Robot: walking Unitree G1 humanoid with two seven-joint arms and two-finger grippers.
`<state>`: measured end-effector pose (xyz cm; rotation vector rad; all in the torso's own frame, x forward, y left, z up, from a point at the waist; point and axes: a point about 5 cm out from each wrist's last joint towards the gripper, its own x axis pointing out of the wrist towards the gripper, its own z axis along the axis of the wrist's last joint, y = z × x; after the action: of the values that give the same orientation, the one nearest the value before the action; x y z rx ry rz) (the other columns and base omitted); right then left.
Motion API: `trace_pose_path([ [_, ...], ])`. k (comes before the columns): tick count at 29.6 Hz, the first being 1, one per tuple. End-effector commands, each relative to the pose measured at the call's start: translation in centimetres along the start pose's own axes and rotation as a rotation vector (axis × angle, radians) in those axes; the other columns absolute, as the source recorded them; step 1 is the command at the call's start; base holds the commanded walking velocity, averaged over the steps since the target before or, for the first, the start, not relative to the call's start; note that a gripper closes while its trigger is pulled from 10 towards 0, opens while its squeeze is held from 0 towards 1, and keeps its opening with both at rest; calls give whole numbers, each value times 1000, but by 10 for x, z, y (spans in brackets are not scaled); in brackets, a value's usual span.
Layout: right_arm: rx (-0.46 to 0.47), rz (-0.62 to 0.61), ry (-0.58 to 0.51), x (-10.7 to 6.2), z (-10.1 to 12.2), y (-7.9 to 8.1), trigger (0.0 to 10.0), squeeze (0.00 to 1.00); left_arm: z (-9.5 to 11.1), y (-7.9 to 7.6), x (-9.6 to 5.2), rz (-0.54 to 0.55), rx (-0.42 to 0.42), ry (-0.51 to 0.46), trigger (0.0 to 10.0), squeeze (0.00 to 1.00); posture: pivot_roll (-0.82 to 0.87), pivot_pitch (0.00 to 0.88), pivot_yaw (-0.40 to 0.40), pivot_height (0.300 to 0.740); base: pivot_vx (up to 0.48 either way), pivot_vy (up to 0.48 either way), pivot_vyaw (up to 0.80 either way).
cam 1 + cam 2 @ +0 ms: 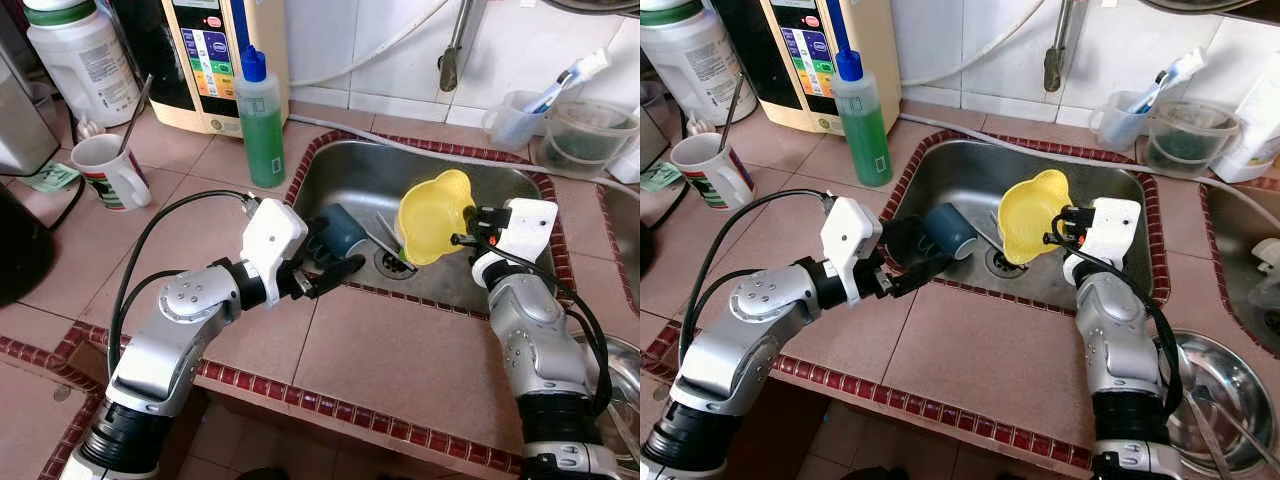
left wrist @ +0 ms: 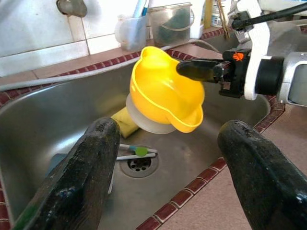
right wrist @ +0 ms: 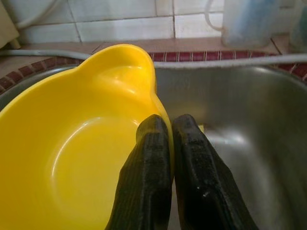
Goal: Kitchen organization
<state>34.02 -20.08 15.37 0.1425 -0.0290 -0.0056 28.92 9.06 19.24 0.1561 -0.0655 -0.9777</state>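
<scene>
Over the steel sink (image 1: pixel 365 180), my right gripper (image 1: pixel 463 226) holds a yellow plastic bowl (image 1: pixel 433 216) tilted on its side. In the right wrist view its fingers (image 3: pixel 153 143) are shut on the bowl's rim (image 3: pixel 86 143). My left gripper (image 1: pixel 335 255) is open at the sink's left edge, right beside a dark blue cup (image 1: pixel 342 228) lying on its side in the sink. The left wrist view looks between its fingers (image 2: pixel 91 158) at the yellow bowl (image 2: pixel 160 96). A yellow sponge (image 2: pixel 123 122) and a small brush (image 2: pixel 136 152) lie near the drain.
A green soap bottle (image 1: pixel 262 120) stands at the sink's back left corner, with a mug holding a spoon (image 1: pixel 110 170) and a white jar (image 1: pixel 80 55) further left. Clear containers (image 1: pixel 585 135) sit at the back right. A steel bowl (image 1: pixel 1215 385) lies at my right.
</scene>
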Motion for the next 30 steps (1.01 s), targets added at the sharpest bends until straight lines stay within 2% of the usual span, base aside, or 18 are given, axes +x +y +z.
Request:
trace_pose_path([
  [1,30,4,3,2,2,0,10000,0,0,-4,-1,-16,2,5,10000,0,109,170,28,740,0,0,0],
  [9,134,28,52,5,-4,6,10000,0,0,-6,-1,-35,-3,9,10000,0,110,175,27,740,0,0,0],
  [10,138,30,53,5,-4,7,10000,271,0,-6,-2,-35,-3,10,10000,0,110,175,27,740,0,0,0],
  [11,139,30,54,5,-4,7,10000,271,0,-6,-2,-35,-3,10,10000,0,110,175,27,740,0,0,0],
  [12,143,31,54,5,-4,7,10000,455,0,-6,-2,-35,-3,10,10000,0,111,175,27,740,0,0,0],
  [13,147,39,50,5,-3,8,10000,1000,1,-6,-2,-33,-3,10,10000,0,111,175,27,740,0,0,0],
  [30,175,96,30,6,2,14,10000,1000,3,-1,-2,-25,5,9,10000,0,113,166,26,740,0,0,0],
])
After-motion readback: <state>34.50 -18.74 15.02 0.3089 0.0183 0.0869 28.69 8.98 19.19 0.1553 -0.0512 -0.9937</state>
